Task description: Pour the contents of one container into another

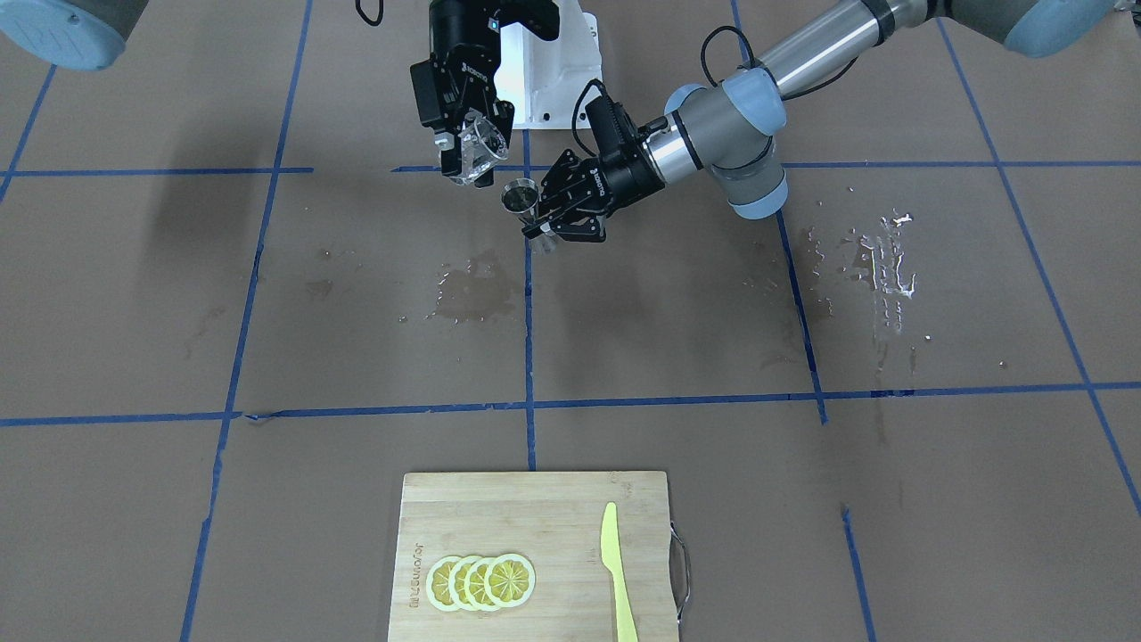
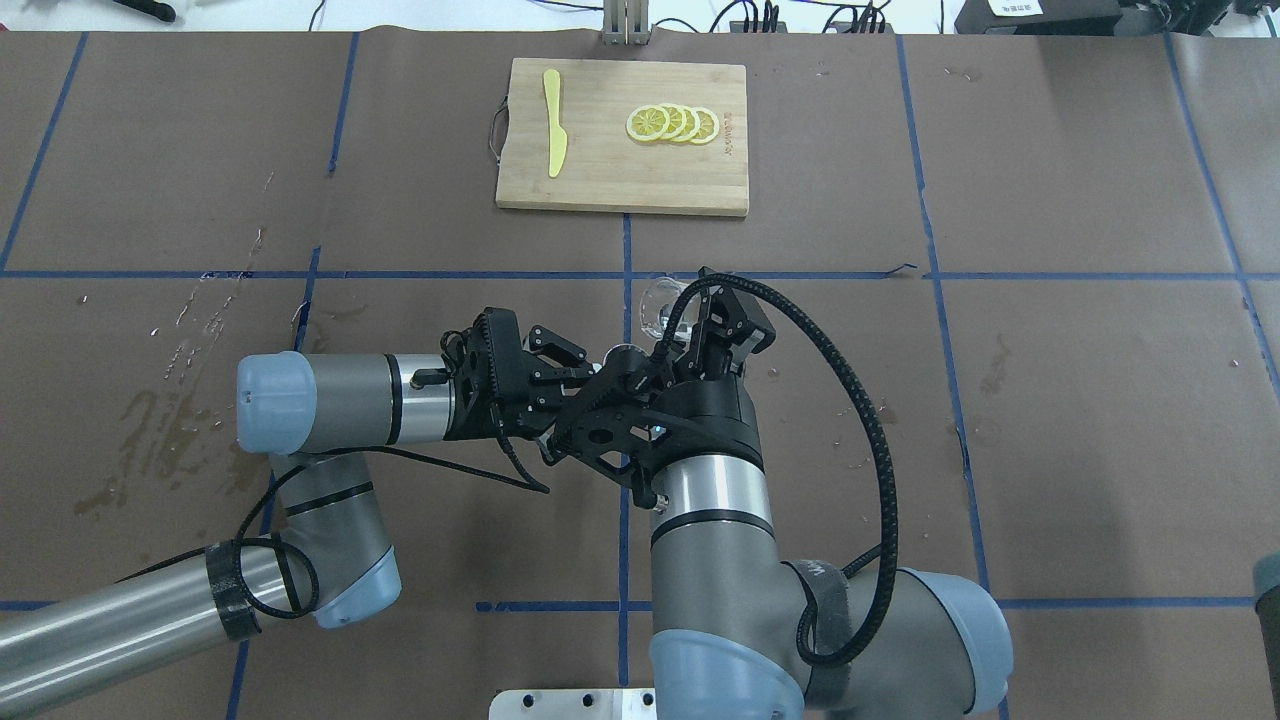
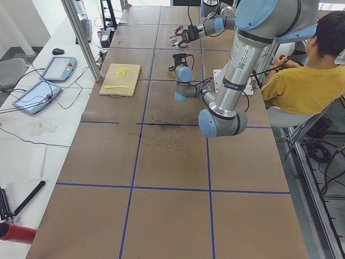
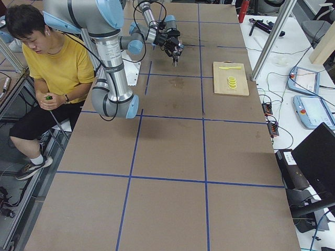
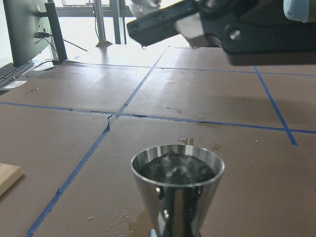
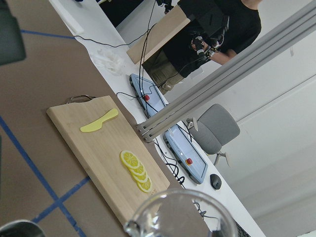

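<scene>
Steel, smooth and rigid: the jigger [image 5: 177, 190] pinched upright in my left jaws is light but likely slippery when wet, so I judge the narrow waist the safest hold. My right jaws clamp the clear cup [image 1: 477, 147], probably brittle, tilted just above the jigger, over the table [image 1: 357, 312]. The left wrist view shows liquid inside the jigger; the overhead view mostly hides it behind my wrists.

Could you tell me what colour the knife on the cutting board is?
Yellow-green knife, best in front-facing view.
</scene>
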### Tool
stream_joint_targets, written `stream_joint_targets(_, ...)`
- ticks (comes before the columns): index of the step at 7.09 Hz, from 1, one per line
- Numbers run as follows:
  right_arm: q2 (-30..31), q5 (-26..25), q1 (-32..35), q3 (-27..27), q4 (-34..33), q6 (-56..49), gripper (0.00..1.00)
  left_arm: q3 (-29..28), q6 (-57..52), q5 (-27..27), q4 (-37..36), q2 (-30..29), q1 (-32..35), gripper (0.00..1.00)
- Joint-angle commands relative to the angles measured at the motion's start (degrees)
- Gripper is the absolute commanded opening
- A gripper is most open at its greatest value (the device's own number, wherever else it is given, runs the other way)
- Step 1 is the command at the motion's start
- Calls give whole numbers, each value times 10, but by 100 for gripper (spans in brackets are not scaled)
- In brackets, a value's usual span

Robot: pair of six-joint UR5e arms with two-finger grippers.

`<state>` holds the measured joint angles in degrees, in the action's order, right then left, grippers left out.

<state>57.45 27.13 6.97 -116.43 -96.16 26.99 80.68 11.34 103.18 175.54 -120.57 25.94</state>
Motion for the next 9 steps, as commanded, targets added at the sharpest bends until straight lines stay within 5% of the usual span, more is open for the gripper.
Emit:
stream_joint_targets(1, 16, 13, 19, -16, 1, 43, 0, 0, 0, 0, 1, 1, 1, 0)
stream_joint_targets(4, 104, 19, 42, -11, 191, 60, 0, 2, 1, 0, 0, 2, 3, 0)
stream_joint_targets(9, 103, 16, 53, 5, 199, 65, 0, 10, 8, 4, 4, 16, 33, 0)
